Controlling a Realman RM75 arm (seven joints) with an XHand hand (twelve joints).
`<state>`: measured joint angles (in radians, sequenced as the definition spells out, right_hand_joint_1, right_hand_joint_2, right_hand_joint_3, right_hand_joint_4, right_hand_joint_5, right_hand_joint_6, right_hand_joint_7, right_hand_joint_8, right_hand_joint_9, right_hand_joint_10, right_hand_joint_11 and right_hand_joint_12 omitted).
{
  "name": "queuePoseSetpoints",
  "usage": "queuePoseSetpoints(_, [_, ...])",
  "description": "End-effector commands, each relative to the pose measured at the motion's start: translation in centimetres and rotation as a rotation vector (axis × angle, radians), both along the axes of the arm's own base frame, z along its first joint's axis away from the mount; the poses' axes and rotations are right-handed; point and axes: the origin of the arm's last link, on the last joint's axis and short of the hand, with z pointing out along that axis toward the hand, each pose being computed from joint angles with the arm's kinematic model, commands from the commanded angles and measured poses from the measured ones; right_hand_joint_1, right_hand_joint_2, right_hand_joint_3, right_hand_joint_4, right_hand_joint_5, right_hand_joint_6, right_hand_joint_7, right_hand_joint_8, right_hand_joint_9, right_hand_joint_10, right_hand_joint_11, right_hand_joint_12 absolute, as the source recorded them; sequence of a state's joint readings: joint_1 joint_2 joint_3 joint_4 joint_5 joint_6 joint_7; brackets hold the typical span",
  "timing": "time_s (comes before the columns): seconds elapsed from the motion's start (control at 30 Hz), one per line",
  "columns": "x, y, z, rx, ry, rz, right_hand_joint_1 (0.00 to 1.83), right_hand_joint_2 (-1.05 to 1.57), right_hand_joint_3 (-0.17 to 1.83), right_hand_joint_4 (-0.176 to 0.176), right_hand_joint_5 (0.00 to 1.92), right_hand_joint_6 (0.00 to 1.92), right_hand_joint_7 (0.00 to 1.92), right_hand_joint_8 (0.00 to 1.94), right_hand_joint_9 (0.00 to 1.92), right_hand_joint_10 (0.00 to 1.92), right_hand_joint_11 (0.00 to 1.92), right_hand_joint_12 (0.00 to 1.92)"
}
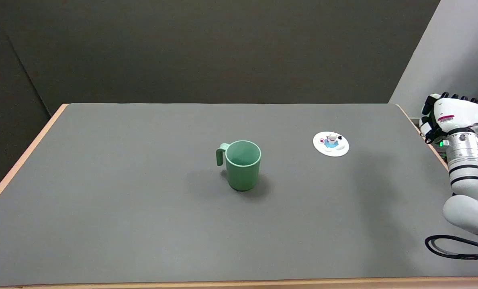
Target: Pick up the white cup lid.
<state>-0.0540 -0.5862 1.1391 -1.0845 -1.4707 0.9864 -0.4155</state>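
On the grey table (102,200), a green mug (242,164) stands upright near the middle. Well to its right, the white cup lid (331,143) lies flat, its small figurine knob up. Further right, off the table's edge, the robot hand (450,117) holds nothing; how far its fingers are spread I cannot tell. The approach looks not yet begun: next it should reach leftward over the lid and descend.

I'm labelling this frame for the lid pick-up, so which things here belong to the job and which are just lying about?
Belongs to the job:
- white cup lid, flat on the table, small figurine on top
- right hand, off the table's right edge, holding nothing

Just lying about:
- green mug, upright, mid-table
- black cable, lower right
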Motion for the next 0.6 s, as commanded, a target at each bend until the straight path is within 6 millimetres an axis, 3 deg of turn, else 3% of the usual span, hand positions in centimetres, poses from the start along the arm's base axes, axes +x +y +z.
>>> queuePoseSetpoints(0.03, [-0.7,-0.7,-2.1,0.08,-0.108,0.054,0.87,1.16,0.23,0.176,0.68,1.45,0.85,0.69,0.94,0.52,0.65,1.14])
queuePoseSetpoints(0.6, [-1.9,-3.4,-6.6,0.212,-0.176,0.075,0.89,1.15,0.22,0.176,0.71,1.4,0.86,0.66,0.94,0.47,0.67,1.1])
